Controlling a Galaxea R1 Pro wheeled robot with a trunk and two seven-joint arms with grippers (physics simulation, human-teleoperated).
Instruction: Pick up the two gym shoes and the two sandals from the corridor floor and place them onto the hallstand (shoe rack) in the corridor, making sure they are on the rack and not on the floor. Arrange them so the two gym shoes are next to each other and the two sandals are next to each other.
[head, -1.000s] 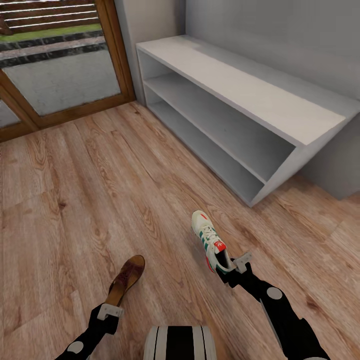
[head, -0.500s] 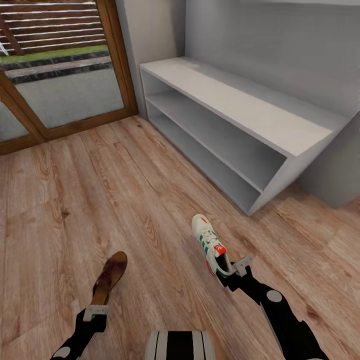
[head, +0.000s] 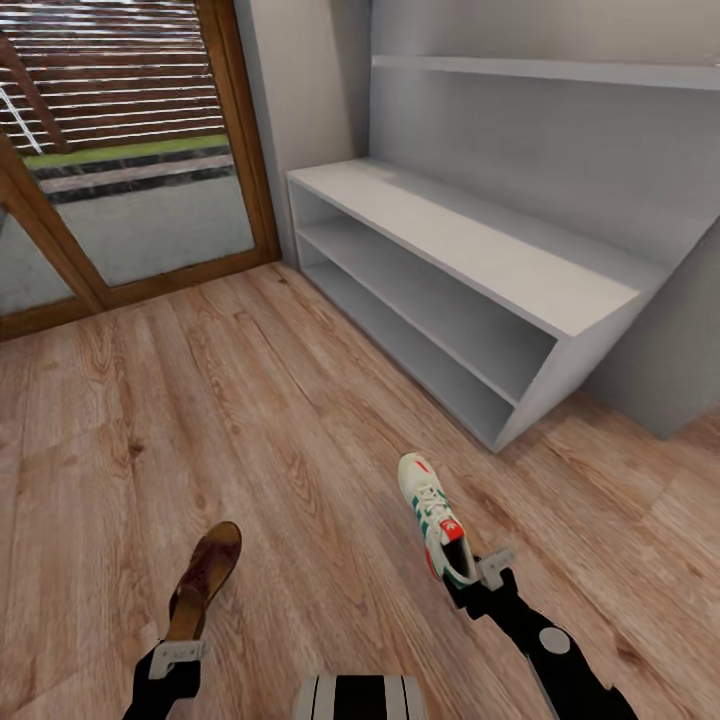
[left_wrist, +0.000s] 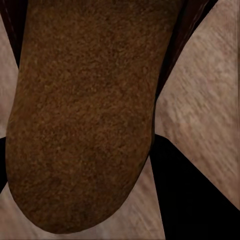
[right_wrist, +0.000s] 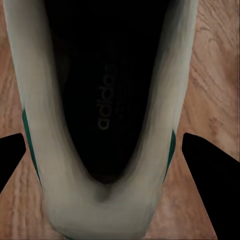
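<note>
One white gym shoe (head: 432, 515) with green stripes and red marks is held by its heel in my right gripper (head: 470, 585), shut on it, above the corridor floor (head: 250, 420). The right wrist view looks down into the gym shoe's dark opening (right_wrist: 105, 100). My left gripper (head: 178, 655) is shut on the heel end of a dark-brown sandal (head: 203, 580), whose brown surface (left_wrist: 80, 115) is close up in the left wrist view. The pale grey hallstand (head: 480, 250) stands ahead at the right, both tiers bare. The other gym shoe and sandal are out of view.
A wood-framed glass door (head: 130, 170) is at the back left, beside a grey wall corner (head: 300, 90). A wall shelf (head: 560, 70) runs above the hallstand. A grey wall panel (head: 670, 350) stands right of the hallstand's slanted side.
The view has tilted up, so the hallstand and door sit lower in the picture. The left gripper with the sandal has shifted left and back toward me. The right gripper still holds the gym shoe.
</note>
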